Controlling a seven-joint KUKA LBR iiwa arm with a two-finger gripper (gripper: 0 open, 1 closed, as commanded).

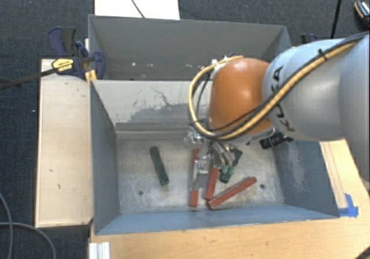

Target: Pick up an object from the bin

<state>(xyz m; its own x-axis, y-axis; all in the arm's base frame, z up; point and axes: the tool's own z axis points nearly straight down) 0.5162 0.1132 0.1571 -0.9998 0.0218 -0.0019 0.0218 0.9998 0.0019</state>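
My gripper [202, 163] hangs low over the bin floor, right of centre, under the arm's orange cover. Directly below and beside it lie red-brown sticks: one short piece [193, 197] near the front wall, one upright-looking piece [211, 183] right beside the gripper, and a longer one [232, 192] lying slantwise to the right. A small dark green piece [227, 173] sits just right of the gripper, partly hidden by it. Whether any of these is gripped is not visible.
A dark green stick [158, 165] lies alone on the bin floor to the left, well apart from the gripper. The arm and its orange cover hide the right rear part of the bin.
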